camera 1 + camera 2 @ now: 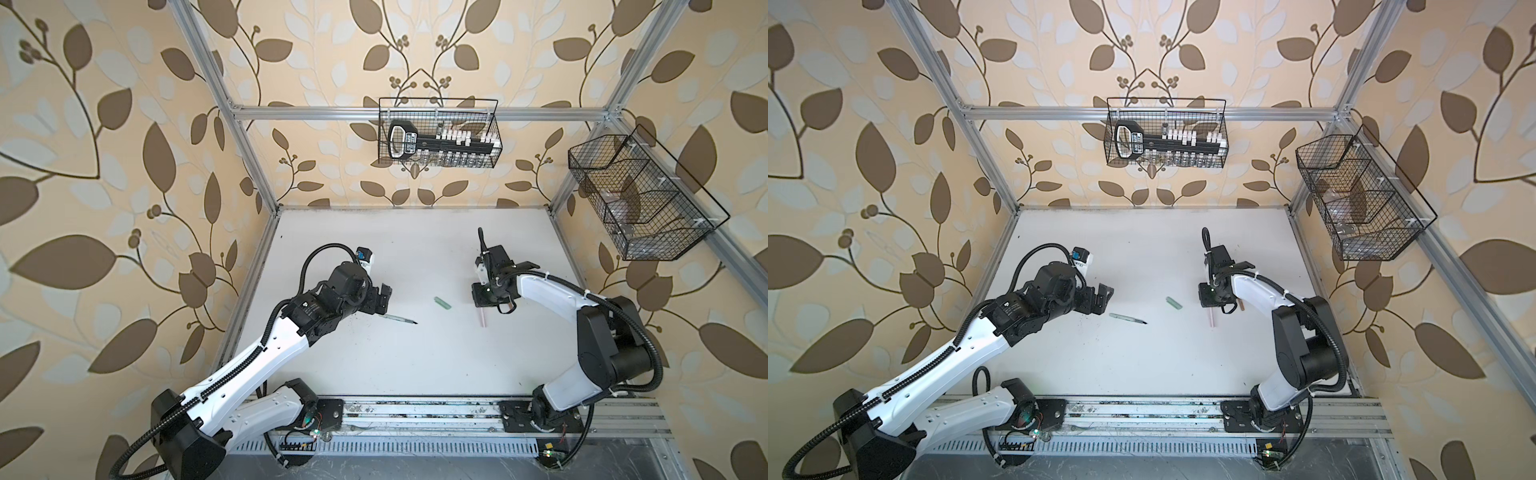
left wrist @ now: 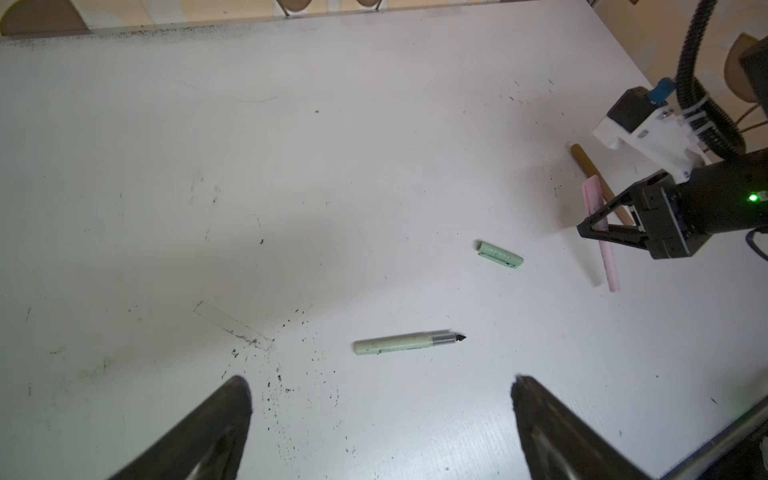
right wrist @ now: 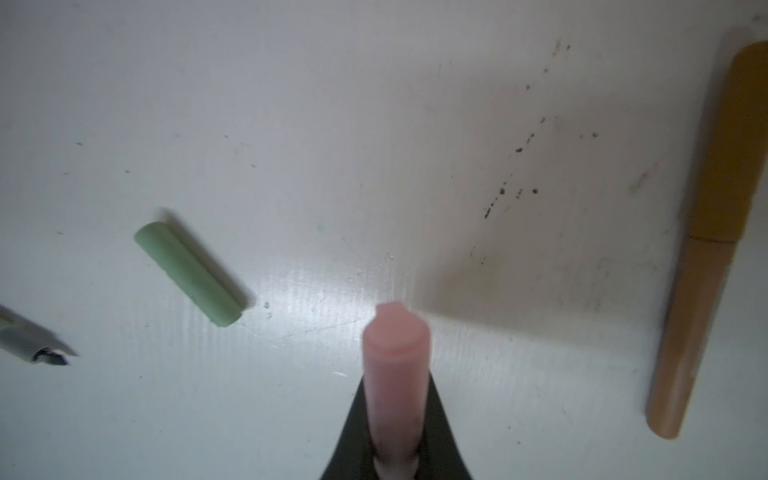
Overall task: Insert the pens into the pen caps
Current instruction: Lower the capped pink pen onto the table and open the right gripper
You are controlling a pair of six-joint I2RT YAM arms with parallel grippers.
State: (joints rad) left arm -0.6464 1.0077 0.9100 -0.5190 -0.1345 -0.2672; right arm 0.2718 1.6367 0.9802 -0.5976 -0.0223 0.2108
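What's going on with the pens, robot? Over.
Left end effector open, empty, by green pen. Right end effector shut on pink pen. Loose green cap lies apart from green pen, nothing between them.

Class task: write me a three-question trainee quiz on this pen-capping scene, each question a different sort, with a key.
1. True or false: the green pen lies uncapped on the table.
2. Fill in: the green cap lies ___ from its pen, not touching it.
3. The right claw is shut on: A the green cap, B the pink pen.
Key: 1 true; 2 apart; 3 B.
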